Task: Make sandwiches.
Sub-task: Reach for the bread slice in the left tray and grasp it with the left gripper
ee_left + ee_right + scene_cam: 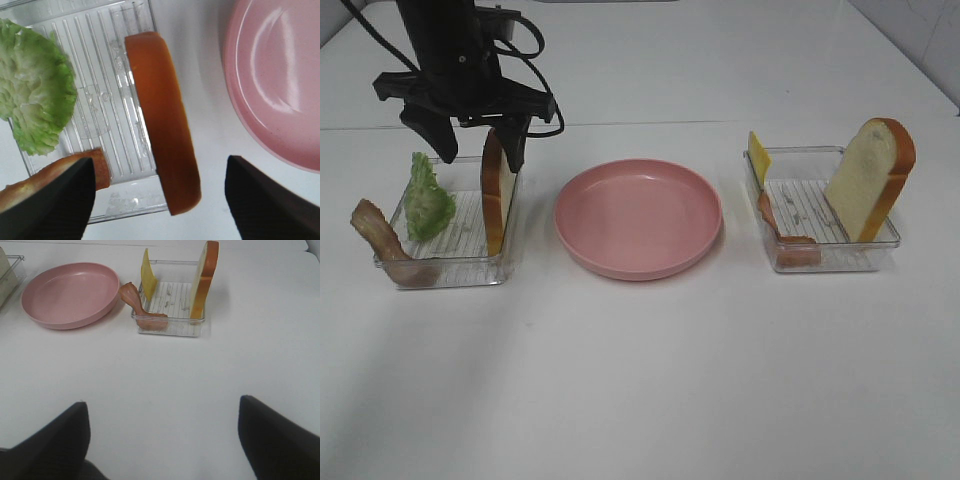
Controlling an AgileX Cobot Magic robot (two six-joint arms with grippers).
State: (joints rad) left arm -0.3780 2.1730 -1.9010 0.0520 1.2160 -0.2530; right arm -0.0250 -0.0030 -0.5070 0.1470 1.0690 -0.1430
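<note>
Sandwich parts [428, 200] are unstacked, split over two clear trays either side of the pink plate [638, 268] on the white table [640, 390].

Left tray [470, 268]: a bread slice [496, 200] stands on edge against the wall nearest the plate, crust up. The lettuce [425, 185] is upright on the opposite side. A bacon strip [382, 240] has one end in the front corner and the other hanging out over the outer wall.

Right tray [840, 262]: the second bread slice [870, 180] leans on the wall farthest from the plate. The cheese slice [758, 157] is upright in the back corner on the plate side. The second bacon strip [782, 232] is draped along the plate-side wall, its end in the front corner.

The left gripper [480, 152] is right over the left tray, jaws apart, straddling the top of the bread slice. In the left wrist view we see the crust between the fingers [60, 200] with a gap on each side, so nothing is clamped.

The right gripper [165, 440] has its jaws wide apart over bare table, well away from the right tray, holding nothing.

Writing: we see a moulded mark on the left tray floor [95, 107], too faint to read.
</note>
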